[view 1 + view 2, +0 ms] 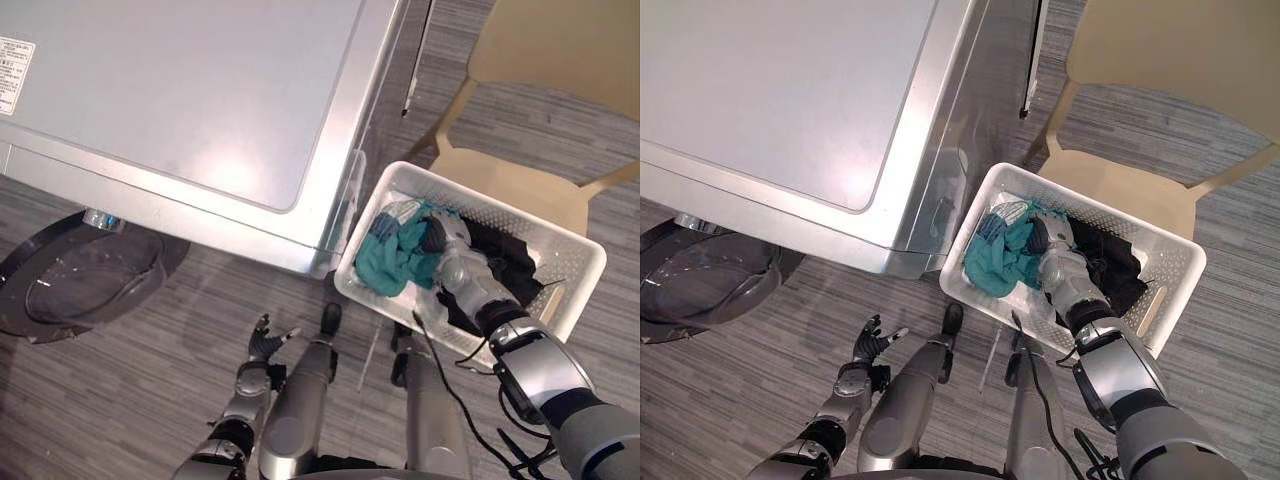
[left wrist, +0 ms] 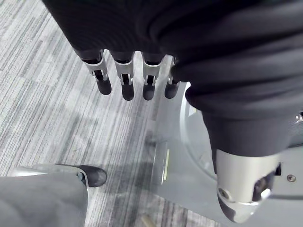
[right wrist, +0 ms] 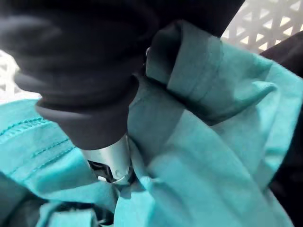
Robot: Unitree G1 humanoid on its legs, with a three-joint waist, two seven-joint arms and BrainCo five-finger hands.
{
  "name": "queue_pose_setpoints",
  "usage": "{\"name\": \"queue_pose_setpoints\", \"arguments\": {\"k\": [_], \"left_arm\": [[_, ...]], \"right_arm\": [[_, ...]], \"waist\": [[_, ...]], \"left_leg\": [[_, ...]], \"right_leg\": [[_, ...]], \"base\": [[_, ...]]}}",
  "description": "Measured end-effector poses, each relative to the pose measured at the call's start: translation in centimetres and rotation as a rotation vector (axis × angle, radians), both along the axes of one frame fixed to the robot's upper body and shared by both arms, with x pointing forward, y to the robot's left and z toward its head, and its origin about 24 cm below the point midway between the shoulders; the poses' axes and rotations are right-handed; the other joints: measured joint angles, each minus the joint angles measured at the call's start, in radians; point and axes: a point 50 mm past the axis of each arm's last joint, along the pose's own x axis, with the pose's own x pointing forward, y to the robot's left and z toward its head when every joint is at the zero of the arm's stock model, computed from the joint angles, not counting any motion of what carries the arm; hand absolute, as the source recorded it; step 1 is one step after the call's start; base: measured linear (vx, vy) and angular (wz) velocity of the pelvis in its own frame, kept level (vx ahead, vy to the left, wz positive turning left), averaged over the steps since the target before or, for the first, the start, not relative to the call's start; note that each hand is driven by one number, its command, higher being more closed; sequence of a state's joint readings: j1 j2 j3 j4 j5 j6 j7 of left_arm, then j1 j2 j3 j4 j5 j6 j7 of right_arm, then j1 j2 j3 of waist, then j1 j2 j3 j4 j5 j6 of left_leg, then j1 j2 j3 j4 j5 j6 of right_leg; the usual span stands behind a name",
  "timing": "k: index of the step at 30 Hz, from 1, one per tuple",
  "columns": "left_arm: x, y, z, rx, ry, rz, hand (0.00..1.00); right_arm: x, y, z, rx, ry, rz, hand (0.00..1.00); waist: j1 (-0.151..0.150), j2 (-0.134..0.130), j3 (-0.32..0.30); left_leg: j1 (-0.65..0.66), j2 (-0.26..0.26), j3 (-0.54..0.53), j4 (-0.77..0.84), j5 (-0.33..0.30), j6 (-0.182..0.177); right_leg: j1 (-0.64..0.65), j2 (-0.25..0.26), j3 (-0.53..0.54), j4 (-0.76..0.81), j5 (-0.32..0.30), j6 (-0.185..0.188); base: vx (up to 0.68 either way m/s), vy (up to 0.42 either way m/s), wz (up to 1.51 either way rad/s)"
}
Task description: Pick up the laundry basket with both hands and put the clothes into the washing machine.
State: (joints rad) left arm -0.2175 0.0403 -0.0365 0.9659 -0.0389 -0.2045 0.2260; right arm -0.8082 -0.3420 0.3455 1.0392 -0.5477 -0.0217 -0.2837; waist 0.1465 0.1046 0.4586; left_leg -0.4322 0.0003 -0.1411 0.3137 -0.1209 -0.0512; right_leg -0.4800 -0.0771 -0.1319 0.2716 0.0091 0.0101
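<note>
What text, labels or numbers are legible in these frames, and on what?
No text can be quoted.
White label on the corner of the washing machine top: rows of small print, too small to read.
Laundry basket, teal garment, chair: no print visible on any of them.

1. Grey striped floor [image 1: 150, 380] carries everything.
2. A silver washing machine [image 1: 180, 100] stands on it at the far left.
3. A white laundry basket [image 1: 1170, 285] sits just beside the machine's near right corner.
4. A beige chair [image 1: 520, 180] stands just beyond the basket, far right.
</note>
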Motion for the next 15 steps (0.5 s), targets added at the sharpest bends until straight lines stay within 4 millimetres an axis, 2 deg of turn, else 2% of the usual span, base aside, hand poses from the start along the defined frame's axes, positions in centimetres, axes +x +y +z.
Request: {"name": "queue_pose_setpoints", "arguments": {"k": [4,5,9,11,13,15], "left_arm": [[0.1,0.0,0.1,-0.002,-0.006,0.002,0.0],[0.0,0.1,0.1,-0.002,-0.006,0.006,0.0],[0.0,0.6,0.2,0.002,-0.012,0.017,0.0],[-0.5,1.3,0.1,0.013,-0.011,0.025,0.0],[-1.8,2.5,-0.6,0.04,0.03,0.038,0.0],[-3.4,3.2,-1.4,0.052,0.075,0.048,0.0]], "right_arm": [[-0.8,0.8,0.7,0.228,-0.089,0.004,1.0],[-1.2,0.9,1.0,0.297,-0.12,0.001,1.0],[-3.2,0.7,1.7,0.53,-0.249,-0.007,1.0],[-4.5,1.1,1.7,0.655,-0.293,0.003,1.0],[-6.3,1.9,1.2,0.776,-0.316,0.013,1.0],[-8.5,1.7,0.5,0.884,-0.338,0.007,1.0]], "waist": [[-0.009,-0.001,0.001],[-0.021,-0.003,0.002],[-0.031,-0.013,0.003],[-0.042,-0.028,-0.004],[-0.059,-0.065,-0.027],[-0.079,-0.103,-0.062]], "left_leg": [[0.021,0.002,-0.001,0.001,0.001,-0.001],[0.035,0.002,-0.004,0.002,0.0,-0.001],[0.093,0.007,-0.006,-0.002,-0.007,0.008],[0.119,0.011,0.0,-0.008,-0.011,0.011],[0.154,0.017,0.009,-0.033,-0.011,0.012],[0.193,0.019,0.01,-0.06,-0.012,0.013]], "right_leg": [[0.02,0.002,0.0,0.0,0.0,0.0],[0.041,0.003,-0.002,-0.009,0.001,0.0],[0.119,0.012,-0.004,-0.054,0.007,0.004],[0.155,0.018,-0.001,-0.083,0.015,0.009],[0.19,0.024,0.005,-0.119,0.018,0.014],[0.228,0.026,0.003,-0.143,0.019,0.014]], "base": [[0.0,-0.01,0.0],[-0.02,0.015,0.05],[-0.01,0.017,-0.01],[0.0,0.024,-0.09],[0.05,0.02,-0.12],[0.1,0.015,-0.02]]}}
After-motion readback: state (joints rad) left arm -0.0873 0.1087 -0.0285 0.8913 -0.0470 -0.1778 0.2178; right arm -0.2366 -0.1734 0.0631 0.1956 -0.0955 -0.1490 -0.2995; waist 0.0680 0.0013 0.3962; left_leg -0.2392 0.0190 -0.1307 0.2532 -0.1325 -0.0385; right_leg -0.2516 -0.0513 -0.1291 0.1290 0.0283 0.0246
